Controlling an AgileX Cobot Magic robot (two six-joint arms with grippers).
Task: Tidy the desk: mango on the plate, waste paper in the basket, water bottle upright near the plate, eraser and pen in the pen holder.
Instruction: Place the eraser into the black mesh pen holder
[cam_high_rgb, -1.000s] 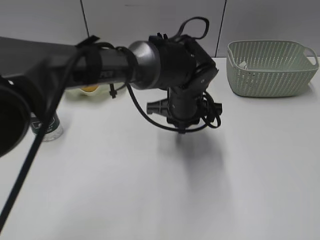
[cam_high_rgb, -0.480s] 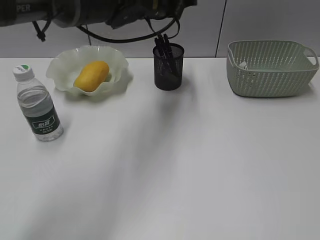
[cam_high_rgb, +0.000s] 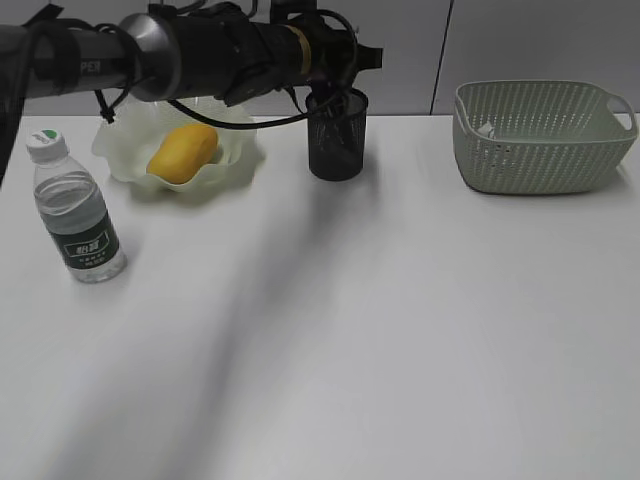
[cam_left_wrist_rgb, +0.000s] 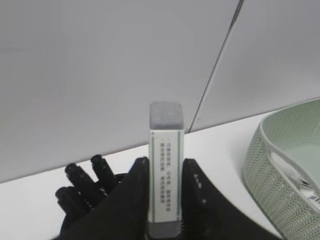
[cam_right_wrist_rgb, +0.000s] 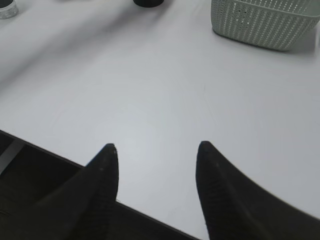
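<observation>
My left gripper (cam_left_wrist_rgb: 166, 169) is shut on the eraser (cam_left_wrist_rgb: 166, 150), a white-sleeved block with grey ends that stands upright between the fingers. The black left arm (cam_high_rgb: 200, 50) reaches across the back, and its end hangs just above the black mesh pen holder (cam_high_rgb: 337, 140). Dark pen tops (cam_left_wrist_rgb: 82, 175) show beside the fingers. The mango (cam_high_rgb: 183, 152) lies in the wavy green plate (cam_high_rgb: 118, 135). Left of the plate stands the water bottle (cam_high_rgb: 75, 205), upright. A small white wad, the waste paper (cam_high_rgb: 486, 130), lies in the basket (cam_high_rgb: 540, 140). Near the desk's front edge my right gripper (cam_right_wrist_rgb: 157, 149) is open and holds nothing.
The white desk (cam_high_rgb: 350, 340) stretches bare from the objects to the front edge. A grey panelled wall (cam_high_rgb: 500, 40) stands right behind the row of objects. The basket (cam_right_wrist_rgb: 265, 20) is at the far right in the right wrist view.
The left arm, low over the middle of the desk a second ago, has lifted and swung back. Its end now hangs over the pen holder. The right gripper's earlier position is not shown.
</observation>
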